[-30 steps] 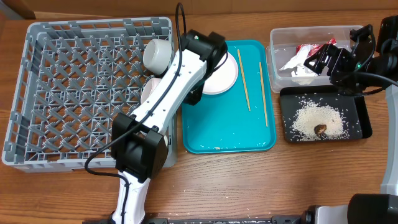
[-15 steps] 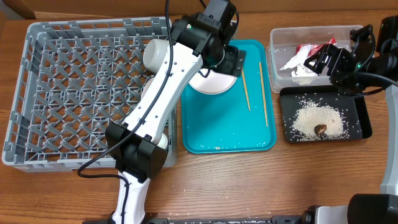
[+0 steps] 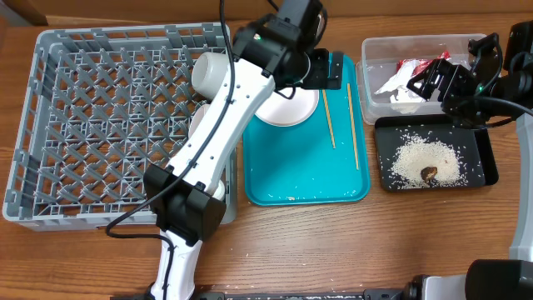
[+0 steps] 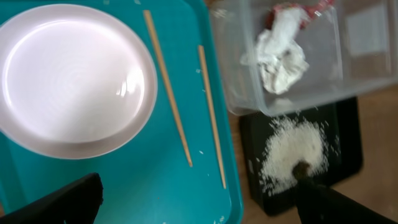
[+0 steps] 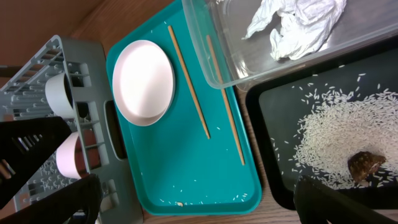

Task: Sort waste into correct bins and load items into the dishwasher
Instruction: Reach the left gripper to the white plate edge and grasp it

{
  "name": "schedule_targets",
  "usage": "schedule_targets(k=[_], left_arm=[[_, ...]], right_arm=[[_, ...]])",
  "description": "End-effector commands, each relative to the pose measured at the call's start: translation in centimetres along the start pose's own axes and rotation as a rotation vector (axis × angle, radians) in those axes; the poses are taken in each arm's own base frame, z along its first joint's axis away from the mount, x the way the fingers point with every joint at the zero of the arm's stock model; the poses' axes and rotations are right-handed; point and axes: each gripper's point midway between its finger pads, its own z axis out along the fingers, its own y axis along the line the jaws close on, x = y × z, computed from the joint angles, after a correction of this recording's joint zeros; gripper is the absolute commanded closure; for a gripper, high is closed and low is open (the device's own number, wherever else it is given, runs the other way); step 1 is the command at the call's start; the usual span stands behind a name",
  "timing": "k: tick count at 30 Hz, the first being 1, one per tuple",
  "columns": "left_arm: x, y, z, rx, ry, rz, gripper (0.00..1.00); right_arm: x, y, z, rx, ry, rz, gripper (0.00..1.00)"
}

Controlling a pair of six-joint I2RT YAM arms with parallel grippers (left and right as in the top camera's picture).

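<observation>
Left arm point(image 3: 218, 133) runs from bottom centre diagonally up to top centre, wrist bent right. Left gripper point(image 4: 199, 193) spread wide, empty. Right arm point(image 3: 500, 79) at right edge; right gripper point(image 5: 196, 196) spread wide, empty.

No legible writing in any view

The red-and-white wrapper point(image 3: 416, 65) lying in the clear tub point(image 3: 371, 62) is the only thing that might carry print, but it is too crumpled and too small for any letters, brand or number to be read
</observation>
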Motion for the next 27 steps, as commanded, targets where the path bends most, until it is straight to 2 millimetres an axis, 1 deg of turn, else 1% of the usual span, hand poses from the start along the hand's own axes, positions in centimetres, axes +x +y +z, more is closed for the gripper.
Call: schedule_targets(k=[1, 3, 7, 10, 15, 18, 21, 24, 27], left_arm=[[0.2, 2.3, 2.0, -0.215, -0.092, -0.227, 0.11], [0.4, 3.0, 2.6, -0.282, -0.131, -0.279, 0.16], [1.1, 4.2, 4.1, -0.373, -0.160, -0.320, 0.20], [1.9, 5.2, 5.5, -0.411, -0.141, -0.365, 0.22], [3.7, 8.3, 8.4, -0.505, -0.084, -0.504, 0.28], [4.3, 9.3, 9.6, -0.530, -0.057, -0.530, 0.30], [4.8, 9.9, 10.4, -0.547, -0.038, -0.533, 0.31], [4.7, 10.5, 10.4, -0.556, -0.040, -0.554, 0.33], [4.4, 11.1, 10.2, -0.562, -0.056, -0.620, 0.36]], right_arm=[[-0.1, 0.1, 0.0, 0.003, -0.005, -0.015, 0.00], [-0.1, 0.1, 0.0, 0.003, -0.005, -0.015, 0.00], [-0.1, 0.1, 0.0, 0.003, -0.004, -0.014, 0.00], [-0.1, 0.1, 0.0, 0.003, -0.004, -0.014, 0.00], [-0.1, 0.1, 0.0, 0.003, -0.004, -0.015, 0.00], [-0.1, 0.1, 0.0, 0.003, -0.004, -0.015, 0.00], [-0.1, 0.1, 0.0, 0.004, -0.005, -0.015, 0.00], [-0.1, 0.1, 0.0, 0.003, -0.004, -0.014, 0.00], [-0.1, 0.1, 0.0, 0.003, -0.005, -0.015, 0.00]])
